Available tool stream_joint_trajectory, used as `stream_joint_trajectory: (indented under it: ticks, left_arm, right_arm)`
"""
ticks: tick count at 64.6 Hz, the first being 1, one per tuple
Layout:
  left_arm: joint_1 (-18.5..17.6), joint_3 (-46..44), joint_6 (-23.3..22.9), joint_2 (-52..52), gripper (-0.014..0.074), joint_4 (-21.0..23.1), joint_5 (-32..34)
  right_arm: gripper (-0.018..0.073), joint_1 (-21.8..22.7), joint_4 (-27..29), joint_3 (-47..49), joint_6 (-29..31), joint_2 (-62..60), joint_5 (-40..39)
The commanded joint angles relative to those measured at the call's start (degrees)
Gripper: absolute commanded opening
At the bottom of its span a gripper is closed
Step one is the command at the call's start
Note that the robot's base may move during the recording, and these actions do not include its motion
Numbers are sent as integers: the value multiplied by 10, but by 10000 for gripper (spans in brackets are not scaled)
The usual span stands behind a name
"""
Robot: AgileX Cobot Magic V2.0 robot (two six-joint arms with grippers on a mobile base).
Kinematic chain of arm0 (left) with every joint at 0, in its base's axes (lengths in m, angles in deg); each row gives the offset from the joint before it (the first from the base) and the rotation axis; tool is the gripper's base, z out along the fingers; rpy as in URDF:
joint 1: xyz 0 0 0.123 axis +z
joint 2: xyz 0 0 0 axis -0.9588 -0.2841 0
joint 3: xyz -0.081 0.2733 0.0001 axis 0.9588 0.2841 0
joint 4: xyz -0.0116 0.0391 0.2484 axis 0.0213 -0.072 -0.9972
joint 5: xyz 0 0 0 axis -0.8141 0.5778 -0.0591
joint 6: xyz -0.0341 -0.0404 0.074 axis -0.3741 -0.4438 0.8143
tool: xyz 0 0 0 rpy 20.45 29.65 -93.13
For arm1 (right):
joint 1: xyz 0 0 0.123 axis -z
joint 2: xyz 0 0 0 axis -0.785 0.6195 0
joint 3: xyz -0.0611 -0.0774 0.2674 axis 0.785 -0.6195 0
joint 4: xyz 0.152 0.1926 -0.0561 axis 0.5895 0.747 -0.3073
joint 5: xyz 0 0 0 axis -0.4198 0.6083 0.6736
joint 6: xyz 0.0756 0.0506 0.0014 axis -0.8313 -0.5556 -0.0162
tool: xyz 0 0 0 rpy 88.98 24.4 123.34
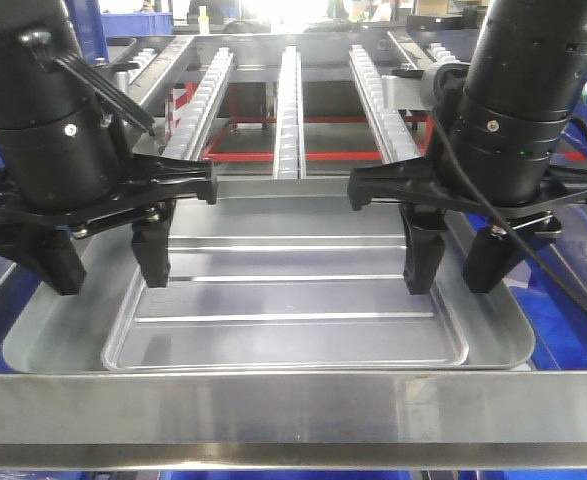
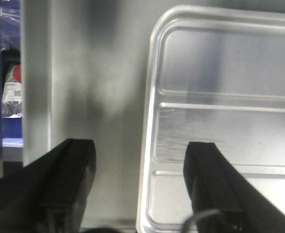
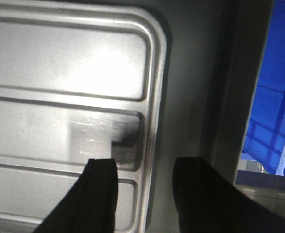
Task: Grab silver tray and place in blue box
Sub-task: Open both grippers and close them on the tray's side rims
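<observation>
A silver tray (image 1: 293,300) lies flat and centred between two black robot arms, just behind a flat steel rail bar (image 1: 293,410) that runs across the foreground. Long roller tracks (image 1: 289,110) stretch away behind the tray. Its centre panel is recessed, crossed by lengthwise ridges and bordered by a raised lip with rounded corners.

The left gripper (image 1: 106,278) hangs over the tray's left end with its fingers (image 2: 208,189) spread wide apart and nothing between them. In the left wrist view, one finger sits above the centre panel. The other sits above the plain grey metal outside the lip, so the lip runs up between the two.

The right gripper (image 1: 453,280) mirrors this at the tray's right end. Its fingers (image 3: 101,194) are also apart and empty, one over the panel and one beyond the lip. A blue ribbed plastic surface (image 3: 273,97) shows past the worktop edge on that side.

Neither pair of fingers is closed on the tray. The views do not show whether the fingertips touch the metal.
</observation>
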Motion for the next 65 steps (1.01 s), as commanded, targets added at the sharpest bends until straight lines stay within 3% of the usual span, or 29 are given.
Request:
stream_joint_trajectory:
  ticks: [1,65]
  left_arm:
    - [-4,-17,-7,15,316,-8,16]
    - [-4,-17,-7,-15,316,-16,17]
  right_arm:
    - [394,0,-3,17,3,-23,-24]
    - [394,0,0,17,-13,17,-29]
